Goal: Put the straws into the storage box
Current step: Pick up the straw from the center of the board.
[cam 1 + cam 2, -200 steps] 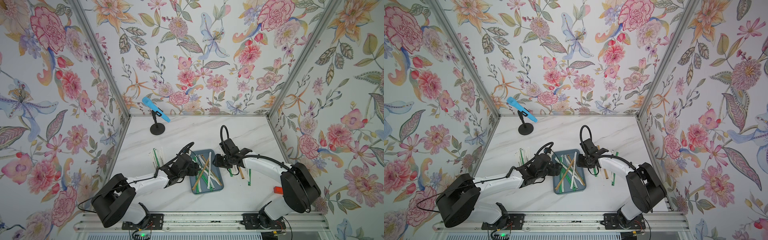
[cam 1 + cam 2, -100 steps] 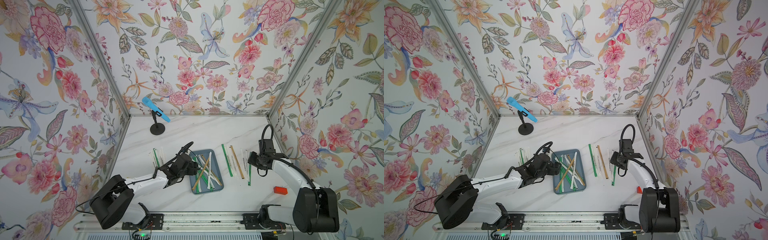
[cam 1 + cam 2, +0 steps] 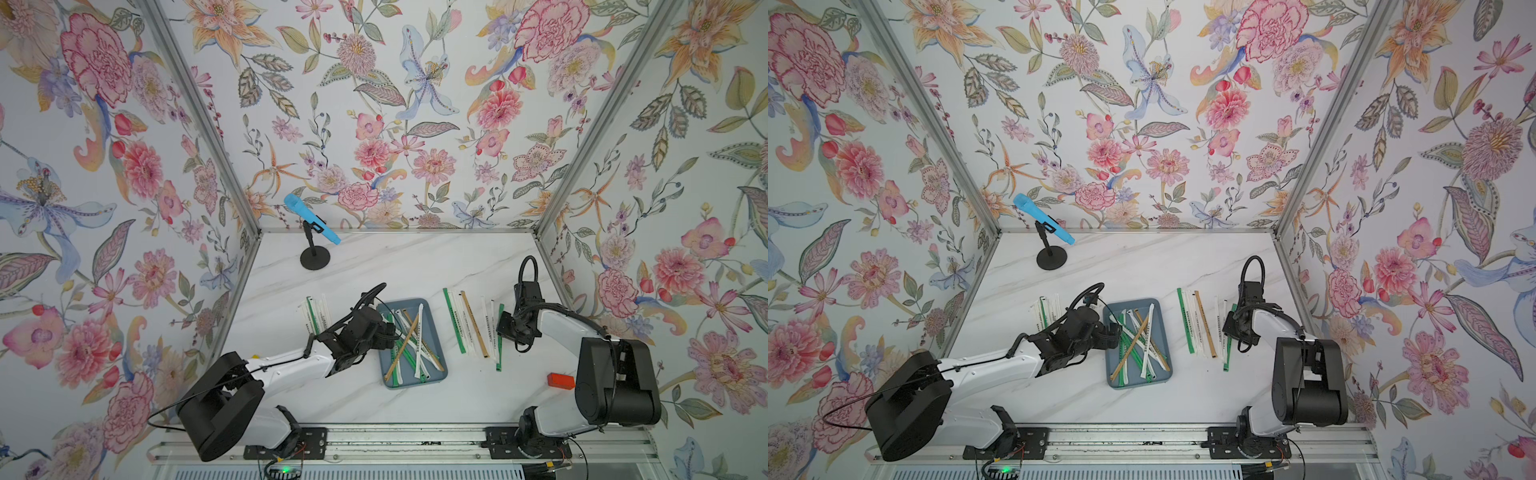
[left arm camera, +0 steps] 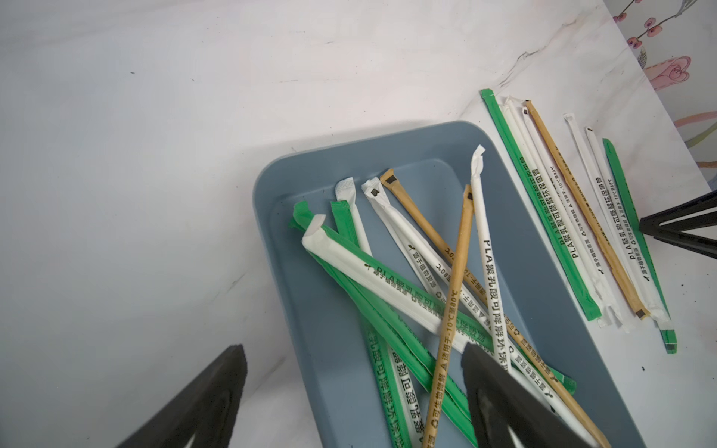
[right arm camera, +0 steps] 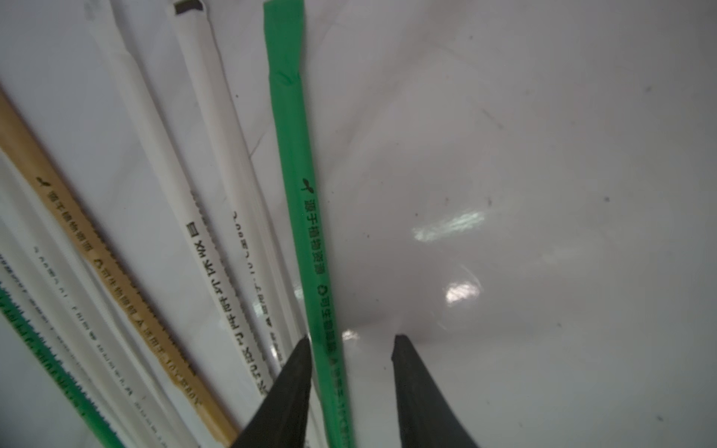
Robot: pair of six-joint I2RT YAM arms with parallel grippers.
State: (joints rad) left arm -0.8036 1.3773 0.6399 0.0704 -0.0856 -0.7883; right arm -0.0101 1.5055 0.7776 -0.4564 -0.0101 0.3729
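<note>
**Box part filled; two groups of straws left on the worktop**

The shallow, round-cornered blue-grey plastic storage box [image 3: 434, 328] sits mid-worktop between the two arms. It already holds a crossed heap of long paper-wrapped straws [image 4: 392, 287] in green, printed white and tan-brown, roughly nine going by the left wrist view. All of them lie inside the rim, piled loosely over one another.

The rest lie in two groups on the white marbled worktop [image 3: 415, 266]. To the right of the box and apart from it, the right-hand row [image 3: 473, 324] has seven lying nearly parallel: a green, two white, a tan, two white, and an outermost green straw [image 5: 298, 174] nearest the right arm. To the left of the box, a smaller left cluster [image 3: 312, 313] of green and white ones is partly hidden behind the left arm, so I cannot count it.

The left tool [image 4: 353, 349] hangs over the box's left edge with its fingers spread wide and nothing between them. One finger is above the heap.

The right tool [image 5: 353, 339] is low over the right-hand row. Its fingers are narrowly parted astride the green straw, about midway along it. One fingertip is at the wrapper's edge and the other stands off over bare worktop, so the straw is not yet pinched.

I judge the job to be near halfway. The green straw looks like the next to go in, with six more in its row and the left cluster after that. The small red block [image 3: 560, 380] by the right arm's base is not part of the task.
</note>
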